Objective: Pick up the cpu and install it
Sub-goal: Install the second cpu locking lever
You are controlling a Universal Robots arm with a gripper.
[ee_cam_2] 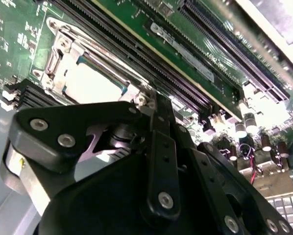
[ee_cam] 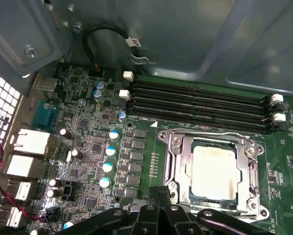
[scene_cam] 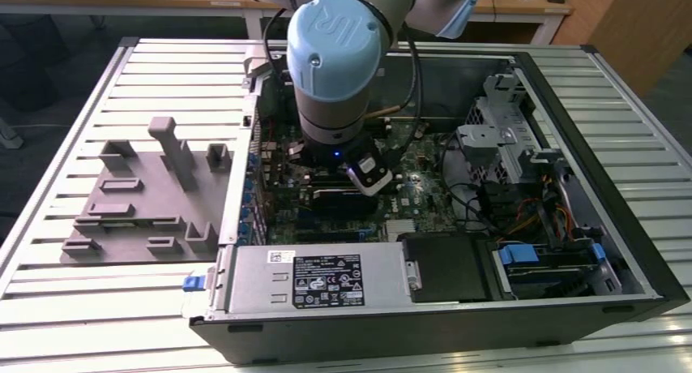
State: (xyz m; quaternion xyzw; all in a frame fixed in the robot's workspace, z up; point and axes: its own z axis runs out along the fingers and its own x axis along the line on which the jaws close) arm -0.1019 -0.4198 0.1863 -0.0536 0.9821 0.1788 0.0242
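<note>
Gripper, black linkage fingers clenched together, empty, hovers just beside the dark metal-framed socket. Silvery square cpu already sits in that socket, centre-right of the first wrist view. Judgement: check it lies flat. Black memory slots above, blue-topped capacitors close left; grey plastic post tray outside the case.

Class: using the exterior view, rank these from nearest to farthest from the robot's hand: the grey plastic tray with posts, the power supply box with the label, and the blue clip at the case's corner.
1. The power supply box, just in front of the hand, inside the case.
2. The blue clip, at the case's front corner, toward the exterior view's left.
3. The grey plastic tray, outside the case, farthest toward the exterior view's left.
</note>
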